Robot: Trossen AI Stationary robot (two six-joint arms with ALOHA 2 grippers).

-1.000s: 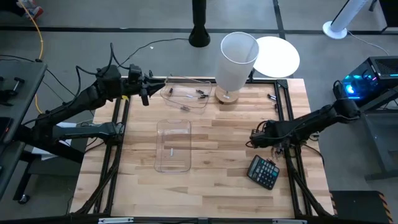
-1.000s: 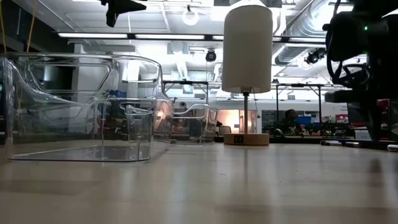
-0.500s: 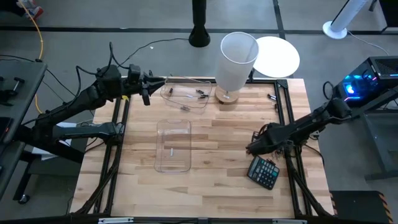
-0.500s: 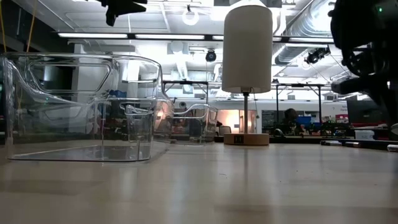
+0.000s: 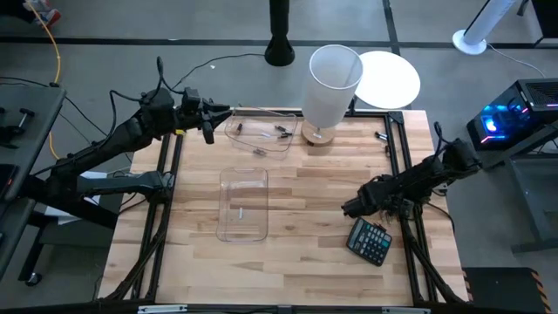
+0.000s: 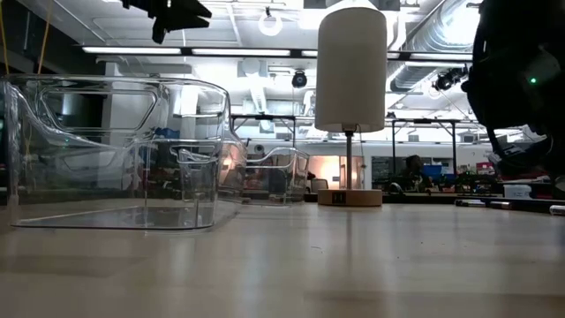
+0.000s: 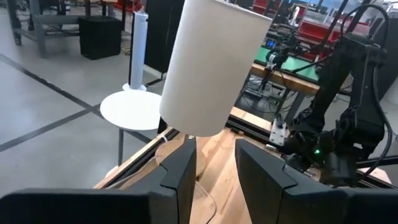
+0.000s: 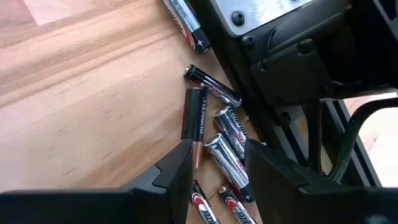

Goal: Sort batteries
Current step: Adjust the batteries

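Observation:
A loose group of batteries [image 8: 200, 121] lies on the wood by the table's right frame rail, black and silvery cells pointing different ways. My right gripper [image 8: 217, 165] [image 5: 353, 208] hovers open over them, a silvery cell [image 8: 225, 157] lying between its fingers; I see no touch. More batteries [image 5: 279, 131] lie in the far clear tray [image 5: 260, 133], and one cell [image 5: 234, 212] lies in the middle clear bin [image 5: 243, 203]. My left gripper [image 5: 209, 120] [image 7: 214, 168] is open and raised at the far tray's left end, holding nothing.
A white-shaded lamp [image 5: 330, 87] stands on its wooden base at the far edge. A black calculator [image 5: 368, 242] lies just near-side of my right gripper. Two more cells [image 5: 381, 136] lie by the far right rail. Bare wood stretches between the bin and my right arm.
My right gripper has moved toward the table's near edge and slightly right, coming over the loose batteries beside the calculator. My left gripper has edged slightly right toward the far tray. No battery has moved.

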